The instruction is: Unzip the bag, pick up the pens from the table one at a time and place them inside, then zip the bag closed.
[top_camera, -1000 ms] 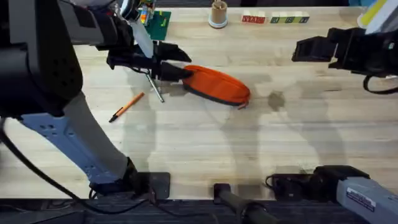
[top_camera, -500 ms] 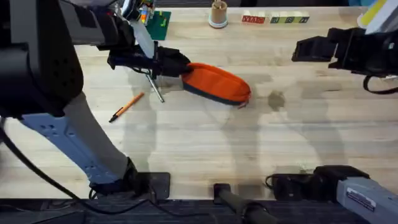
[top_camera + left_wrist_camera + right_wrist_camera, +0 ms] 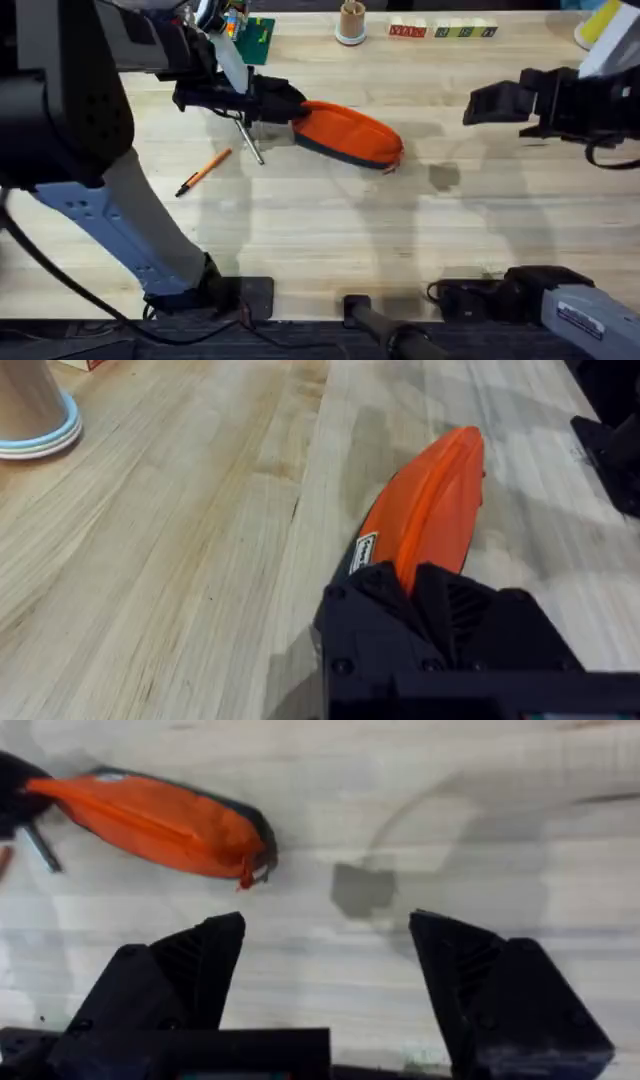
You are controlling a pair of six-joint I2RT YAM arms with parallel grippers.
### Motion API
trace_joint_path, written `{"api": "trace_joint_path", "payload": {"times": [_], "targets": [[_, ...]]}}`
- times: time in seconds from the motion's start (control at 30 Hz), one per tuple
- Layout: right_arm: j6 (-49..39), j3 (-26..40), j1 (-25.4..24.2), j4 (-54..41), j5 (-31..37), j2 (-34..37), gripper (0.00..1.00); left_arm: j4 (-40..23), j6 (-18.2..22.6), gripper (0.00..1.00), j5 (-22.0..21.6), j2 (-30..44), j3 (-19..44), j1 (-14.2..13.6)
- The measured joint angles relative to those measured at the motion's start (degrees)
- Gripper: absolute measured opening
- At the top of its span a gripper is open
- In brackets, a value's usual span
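Observation:
The orange bag [image 3: 350,134] lies on the table [image 3: 330,240] near the centre, its navy base toward me. My left gripper [image 3: 283,106] is shut on the bag's left end; in the left wrist view the black fingers [image 3: 440,600] pinch the top ridge of the bag [image 3: 432,510]. An orange pen [image 3: 203,172] lies at an angle to the bag's left. A grey pen [image 3: 250,139] lies just below the left gripper. My right gripper [image 3: 480,103] hovers open to the bag's right, well apart from it. The right wrist view shows the bag [image 3: 150,815] beyond the open right gripper [image 3: 325,960].
Along the table's far edge are a green baseplate [image 3: 258,38], a small wooden cup on a white base [image 3: 351,22] and a row of lettered blocks [image 3: 440,31]. Bare wood stretches between the bag and the arm bases.
The left gripper's fingers, spread around the bag's left end a second ago, have shut on it. The right gripper has shifted slightly left and nearer.

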Motion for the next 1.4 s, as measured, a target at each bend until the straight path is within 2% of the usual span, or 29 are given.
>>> {"api": "trace_joint_path", "payload": {"times": [0.2, 0.57, 0.87, 1.23, 1.4], "targets": [[1.0, 0.0, 0.0, -3.2, -0.4, 0.0, 0.998, 0.0, 0.0, 0.043, 0.0, 0.0, 0.0, 0.0], [1.5, -0.3, 0.0, -4.8, -7.2, 0.0, 0.997, 0.0, 0.0, 0.043, 0.0, 0.0, 0.0, 0.0], [1.7, -7.8, 0.0, -4.7, -10.9, 0.0, 0.998, 0.0, 0.0, 0.043, 0.0, 0.0, 0.0, 0.0], [1.2, -11.8, 0.1, -1.8, -11.7, 0.0, 0.997, 0.0, 0.0, 0.042, -0.2, 0.0, 0.0, 0.0], [1.2, -12.5, 1.7, -0.1, -11.8, 0.0, 0.997, 0.0, 0.0, 0.042, -0.2, 0.0, 0.0, 0.0]]}}
